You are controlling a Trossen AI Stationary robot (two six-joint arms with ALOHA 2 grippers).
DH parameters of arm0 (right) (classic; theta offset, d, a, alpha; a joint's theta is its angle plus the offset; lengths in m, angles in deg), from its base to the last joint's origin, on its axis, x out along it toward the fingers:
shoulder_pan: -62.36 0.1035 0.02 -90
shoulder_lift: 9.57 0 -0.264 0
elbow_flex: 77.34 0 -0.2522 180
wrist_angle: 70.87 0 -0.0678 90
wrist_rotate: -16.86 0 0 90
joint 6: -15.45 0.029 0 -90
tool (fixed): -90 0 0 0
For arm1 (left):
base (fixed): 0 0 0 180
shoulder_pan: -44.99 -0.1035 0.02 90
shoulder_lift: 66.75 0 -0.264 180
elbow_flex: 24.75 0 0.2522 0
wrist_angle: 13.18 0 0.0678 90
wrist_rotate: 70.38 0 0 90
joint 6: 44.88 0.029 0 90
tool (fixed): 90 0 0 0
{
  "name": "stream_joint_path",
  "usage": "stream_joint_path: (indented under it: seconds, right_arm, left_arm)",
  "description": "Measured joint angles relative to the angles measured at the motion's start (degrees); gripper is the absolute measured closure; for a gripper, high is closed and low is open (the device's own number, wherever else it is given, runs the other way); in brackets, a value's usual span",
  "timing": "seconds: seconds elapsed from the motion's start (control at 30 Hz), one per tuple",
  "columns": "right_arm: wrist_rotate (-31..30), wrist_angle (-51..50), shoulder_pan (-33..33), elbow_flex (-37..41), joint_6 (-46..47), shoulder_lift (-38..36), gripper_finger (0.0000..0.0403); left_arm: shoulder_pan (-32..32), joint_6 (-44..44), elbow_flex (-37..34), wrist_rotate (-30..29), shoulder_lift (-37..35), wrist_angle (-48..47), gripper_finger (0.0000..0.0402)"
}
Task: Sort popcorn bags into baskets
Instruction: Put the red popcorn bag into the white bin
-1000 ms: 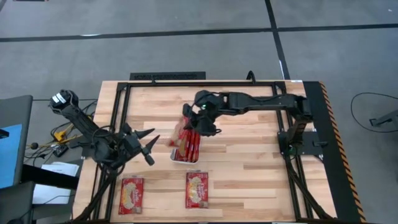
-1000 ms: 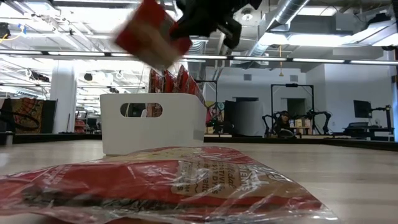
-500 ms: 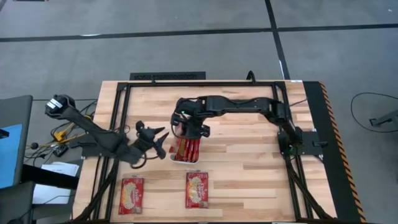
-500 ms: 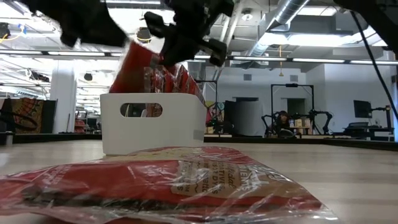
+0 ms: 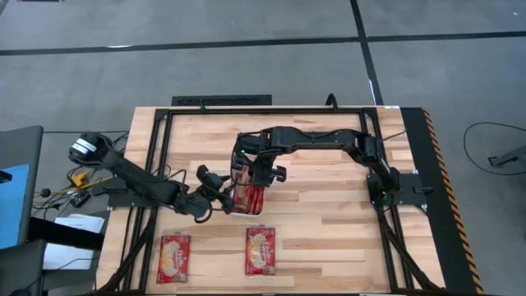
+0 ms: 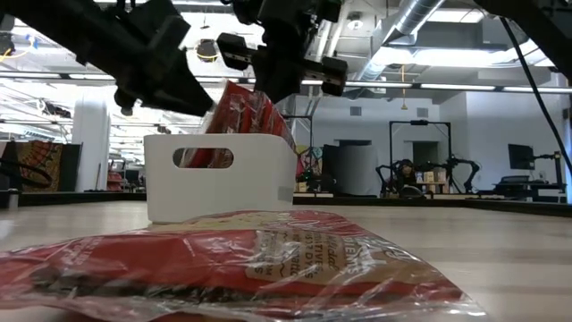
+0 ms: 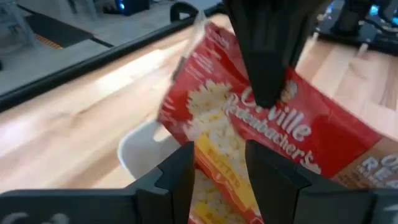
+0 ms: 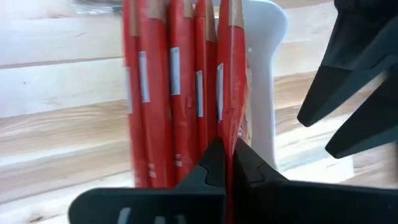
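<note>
Right wrist view puts my right claw (image 8: 225,163) directly over the white basket (image 8: 268,74), its two dark fingers pinched tight on the top edge of a red popcorn packet (image 8: 231,74) that stands on edge at the end of a row of upright packets (image 8: 168,87) already packed in the bin. From overhead I see that same claw (image 5: 251,170) reaching in from the right arm, above the basket (image 5: 244,200) near the middle of the table (image 5: 329,214). My left claw (image 5: 222,194) sits just beside the basket's left side, fingers partly apart and holding nothing; through its wrist camera the tilted packet (image 7: 249,143) fills the space just past the fingers. Two more packets lie flat on the table toward the front edge, one (image 5: 173,256) at the left and one (image 5: 260,249) below the basket, well apart from both claws.
</note>
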Motion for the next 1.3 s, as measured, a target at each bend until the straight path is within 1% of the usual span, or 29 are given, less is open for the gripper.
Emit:
stream_joint_path:
  seconds: [0.2, 0.3, 0.43, 0.53, 0.67, 0.83, 1.0, 1.13, 1.23, 1.3]
  right_arm:
    - [0.19, 0.9, 0.88, 0.02, 0.13, 0.0, 0.0395]
    - [0.52, 0.94, 1.25, 0.02, 0.13, 0.0, 0.0394]
    - [2.47, 2.63, 1.66, 0.02, 0.22, 0.66, 0.0391]
    - [2.69, 3.78, 2.01, 0.24, 1.26, 1.75, 0.0376]
    - [3.08, 5.88, 2.01, 0.0, 5.37, 2.07, 0.034]
    - [2.97, 6.39, 1.37, 0.09, 6.86, 2.34, 0.0298]
    - [1.93, 7.71, 0.72, 0.09, 7.76, 1.83, 0.0266]
    - [-1.35, 8.16, 0.76, 0.1, 9.36, 1.04, 0.025]
    - [-2.25, 8.32, 0.51, 0.07, 13.04, -0.05, 0.0247]
    - [-2.32, 6.14, -0.03, 0.13, 16.58, -1.49, 0.025]
  left_arm:
    - [-0.33, 0.0, 0.0, 1.06, 5.18, 6.11, 0.0269]
    - [-0.98, -0.03, 0.0, 3.19, 6.4, 8.16, 0.0269]
    - [-1.68, -0.52, 0.0, 4.63, 6.99, 8.57, 0.0269]
    - [-1.97, -0.8, 0.0, 5.29, 6.99, 8.49, 0.0269]
    - [-2.07, -1.11, 0.0, 5.81, 6.99, 8.38, 0.0269]
    - [-2.07, -2.1, 0.0, 6.07, 7.01, 6.88, 0.0269]
    - [-2.33, -3.78, 0.0, 6.1, 7.01, 5.42, 0.0269]
    - [-2.33, -4.44, 0.0, 6.09, 7.01, 4.64, 0.0269]
    - [-2.32, -3.83, 0.0, 6.1, 6.79, 4.59, 0.0269]
    - [-2.33, -2.32, 0.0, 5.97, 6.01, 4.52, 0.0269]
